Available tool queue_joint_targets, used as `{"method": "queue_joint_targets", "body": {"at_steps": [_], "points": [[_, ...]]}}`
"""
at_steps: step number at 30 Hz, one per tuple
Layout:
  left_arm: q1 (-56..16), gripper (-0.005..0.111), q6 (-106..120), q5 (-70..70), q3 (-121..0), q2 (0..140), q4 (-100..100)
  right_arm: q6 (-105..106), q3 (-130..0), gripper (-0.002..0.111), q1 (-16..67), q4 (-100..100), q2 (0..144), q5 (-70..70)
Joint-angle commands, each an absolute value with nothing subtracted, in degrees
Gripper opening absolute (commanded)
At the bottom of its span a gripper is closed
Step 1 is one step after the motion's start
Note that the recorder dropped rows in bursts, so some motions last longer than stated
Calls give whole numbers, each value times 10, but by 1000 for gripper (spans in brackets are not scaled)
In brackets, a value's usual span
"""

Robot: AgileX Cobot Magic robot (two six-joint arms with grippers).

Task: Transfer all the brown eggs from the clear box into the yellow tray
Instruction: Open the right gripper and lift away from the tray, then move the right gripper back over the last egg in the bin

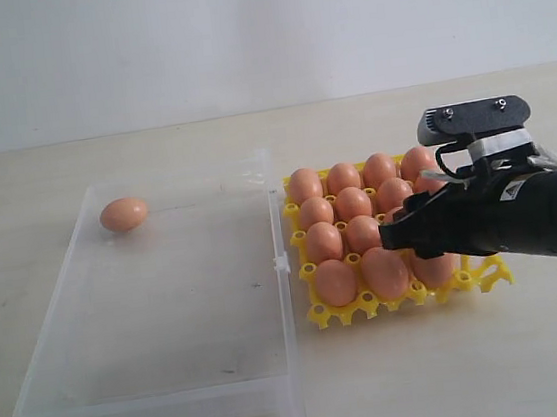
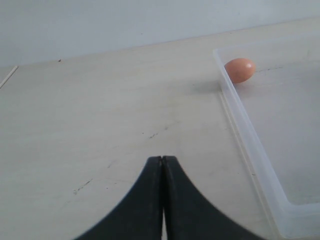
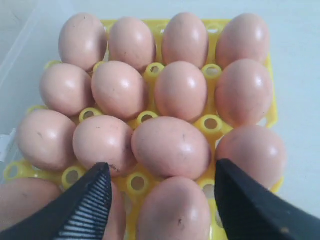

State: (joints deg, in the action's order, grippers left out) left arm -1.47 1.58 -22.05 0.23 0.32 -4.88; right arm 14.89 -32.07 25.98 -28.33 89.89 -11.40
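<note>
One brown egg (image 1: 123,214) lies alone in the far left corner of the clear box (image 1: 39,402). The yellow tray (image 1: 341,314) stands to the right of the box, and several brown eggs (image 1: 353,203) sit in its cups. My right gripper (image 1: 402,230) hovers over the tray's near right part. In the right wrist view it (image 3: 161,165) is open, its fingers either side of a seated egg (image 3: 175,210) with gaps on both sides. My left gripper (image 2: 162,158) is shut and empty above bare table, beside the box wall (image 2: 250,145); the lone egg (image 2: 240,69) lies beyond it.
The clear box's upright right wall with a small clasp (image 1: 280,264) stands between box and tray. The right arm's black body (image 1: 541,214) covers the tray's right edge. Pale tabletop (image 1: 458,369) surrounds both containers, with a white wall behind.
</note>
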Motion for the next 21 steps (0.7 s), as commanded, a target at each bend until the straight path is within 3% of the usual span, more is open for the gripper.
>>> {"method": "queue_joint_targets", "body": {"at_steps": [1,11,21], "points": [[-18,0,14,-217,0,0,-46,149,-339,59,258,-284,878,-73],[-18,0,14,-217,0,0,-46,150,-426,59,260,-283,878,67],[-18,0,14,-217,0,0,-46,150,-577,51,288,-264,925,227]]}}
